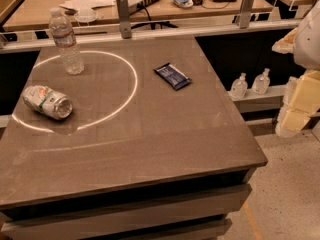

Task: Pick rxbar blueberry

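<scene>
Resting on tabletop: rxbar blueberry (172,76), a small flat rectangular bar in a dark navy wrapper w/ pale lettering. It lies flat, right of centre on the brown-grey slab table (150,154), toward the far side.
Claw pos.: gripper (297,106), a pale cream blocky unit at the right edge of view, off the table and beyond its right side.
Claw state: fully open.
Key relation: bar lies left of the gripper as seen from here and a bit farther back. They are well apart, w/ bare top and the table's right edge btwn them.
Long axis: diagonal, far-left end to near-right end.
Neighbours: clear plastic water bottle (66,41) upright at far left; silver can (47,102) on its side at left. Both are well apart from the bar.
Light ring (135,84): bar sits just outside it, on the right.
Judgement: approach not begun. Prob. needs travel left over the table edge, then the wrist turned so the grip closes across the bar's short width.
</scene>
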`<state>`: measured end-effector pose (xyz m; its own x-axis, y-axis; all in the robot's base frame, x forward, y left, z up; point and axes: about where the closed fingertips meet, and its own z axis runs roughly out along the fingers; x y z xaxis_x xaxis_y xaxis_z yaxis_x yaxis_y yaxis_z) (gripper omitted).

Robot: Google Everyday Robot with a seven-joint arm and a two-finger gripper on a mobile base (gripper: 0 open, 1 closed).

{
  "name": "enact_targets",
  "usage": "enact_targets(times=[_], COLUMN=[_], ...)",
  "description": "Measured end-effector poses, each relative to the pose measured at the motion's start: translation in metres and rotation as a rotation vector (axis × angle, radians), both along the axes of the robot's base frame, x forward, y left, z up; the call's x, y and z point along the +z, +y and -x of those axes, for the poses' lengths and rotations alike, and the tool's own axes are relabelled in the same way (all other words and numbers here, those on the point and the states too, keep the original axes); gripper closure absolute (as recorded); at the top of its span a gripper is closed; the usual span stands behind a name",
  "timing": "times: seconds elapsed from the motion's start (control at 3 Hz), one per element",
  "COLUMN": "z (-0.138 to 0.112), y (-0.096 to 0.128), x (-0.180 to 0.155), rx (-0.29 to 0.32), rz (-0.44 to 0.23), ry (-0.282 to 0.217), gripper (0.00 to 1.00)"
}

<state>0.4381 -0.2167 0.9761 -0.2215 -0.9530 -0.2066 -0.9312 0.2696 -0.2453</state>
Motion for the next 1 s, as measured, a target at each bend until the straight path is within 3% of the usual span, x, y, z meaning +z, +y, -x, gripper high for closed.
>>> enact_targets(times=[0.33, 0.67, 1.0], z=[0.000, -0.007, -0.026], y=[0.000, 0.004, 0.013], x=[0.000, -0.007, -0.010], rx=[0.000, -0.057, -0.127], rz=[0.000, -0.142, -0.298], ry=[0.000, -0.005, -0.054], gripper=[0.00, 0.00, 0.00])
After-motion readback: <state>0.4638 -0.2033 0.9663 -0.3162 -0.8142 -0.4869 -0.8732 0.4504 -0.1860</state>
